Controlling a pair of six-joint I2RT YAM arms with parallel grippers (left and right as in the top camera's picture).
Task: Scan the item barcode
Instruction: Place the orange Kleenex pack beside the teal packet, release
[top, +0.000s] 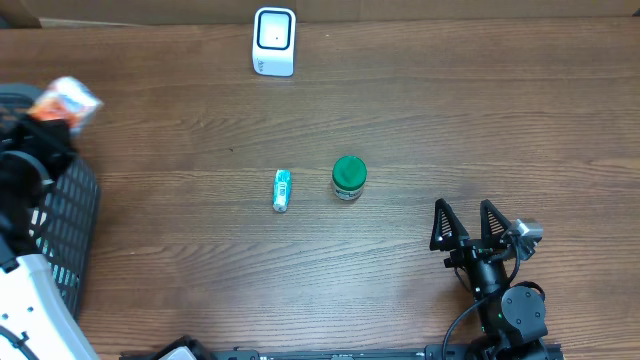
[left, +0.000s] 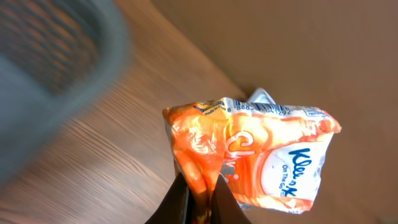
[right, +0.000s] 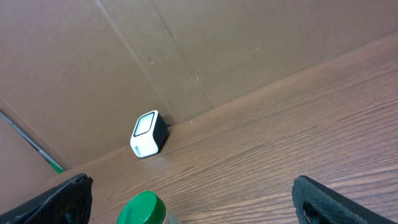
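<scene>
looking down from overhead, the left fingers (top: 60, 112) are pinched shut on an orange tissue pack (top: 70, 98), held up at the far left above the black basket (top: 72, 215). the white scanner (top: 274, 42) stands against the back edge of the bench (top: 450, 110), well to the right of the pack and only a little farther back. the left arm is both holder and nearer arm, so the carry is a sideways sweep along the back strip, which lies bare. the green-lidded jar (top: 349, 177) and small tube (top: 282, 190) sit mid-bench, nearer the front and off that line. the right fingers (top: 464, 215) stand spread wide and empty at the front right, well apart from everything. in the left wrist view the pack's long axis runs crosswise to the fingers, most of it hanging out to one side. the barcode (left: 264, 109) lies on the edge strip farthest from the pinch, so i judge the wrist must turn to face that strip to the scanner's window. in the right wrist view the scanner sits just against the cardboard wall (right: 249, 43), leaving little room behind it and open bench in front.
</scene>
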